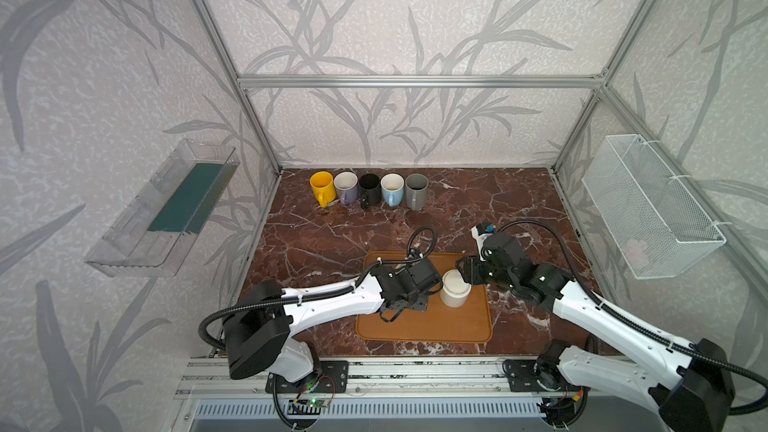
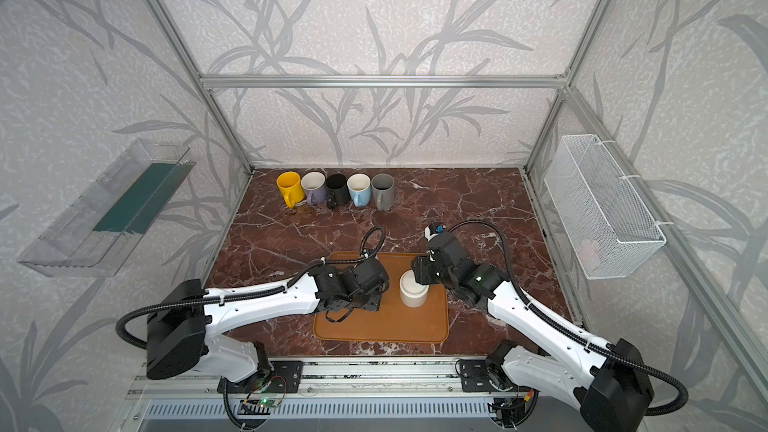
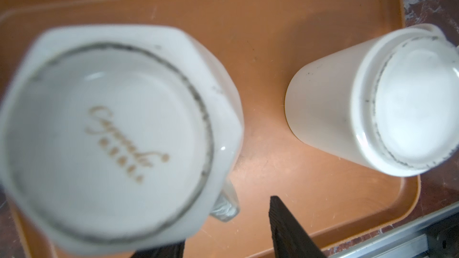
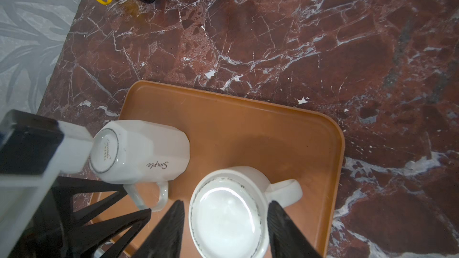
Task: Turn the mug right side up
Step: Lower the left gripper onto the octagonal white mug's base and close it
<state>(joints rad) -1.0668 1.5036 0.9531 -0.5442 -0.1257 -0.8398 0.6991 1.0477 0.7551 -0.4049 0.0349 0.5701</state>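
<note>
A faceted mug [image 4: 149,155] and a round mug [image 1: 455,290] sit base-up, near each other, on the tray [image 1: 457,326]. The left gripper [image 3: 223,222] hangs over the faceted mug, jaws apart astride its handle [image 3: 224,207]. The right gripper [image 4: 226,202] hangs open just off the round mug's base, not gripping it

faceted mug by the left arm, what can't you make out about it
Left wrist view: faceted mug is blurred, gold base script unreadable; its handle mostly behind the body.
Same view: the mug hides one finger of the left hand, so handle contact is unclear.
Both top views: the left arm covers this mug; only the round mug shows.
</note>
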